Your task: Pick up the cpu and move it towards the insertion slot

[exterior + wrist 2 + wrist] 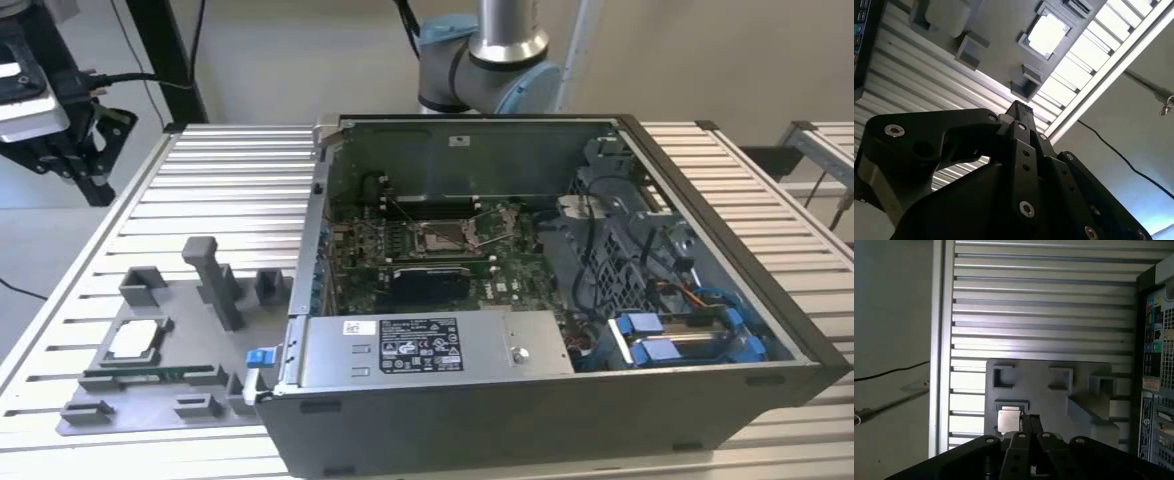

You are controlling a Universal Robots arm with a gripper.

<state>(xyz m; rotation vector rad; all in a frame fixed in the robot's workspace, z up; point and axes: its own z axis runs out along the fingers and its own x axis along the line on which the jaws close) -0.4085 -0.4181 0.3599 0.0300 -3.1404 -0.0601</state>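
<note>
High at the exterior view's far left, over the edge of the ribbed aluminium table: black metal gripper, fingers closed tight against each other with nothing between them, tips aimed down toward a flat grey plastic fixture tray.

Seated in a square pocket near that tray's left side: the small flat square cpu, silver-grey metal top and pale tan rim facing up, untouched and well apart from the gripper. Same cpu bright and square in the second wrist view, resting in its pocket beyond the closed fingertips.

Just beside it, along the tray's near edge: long thin green memory stick, lying flat. Further right on the tray, an upright grey plastic post.

At centre, just beside the tray: open dark grey metal computer case, lying on its side on the table. Inside, on the green motherboard: the square insertion slot, silvery metal frame around a brownish centre left showing. Just in front of it, a larger black rectangular block. Along the case's near wall, a silver metal box with a white label.

Behind the case, grey-and-blue joint of the robot arm. Toward the right inside the case, blue plastic drive clips.
</note>
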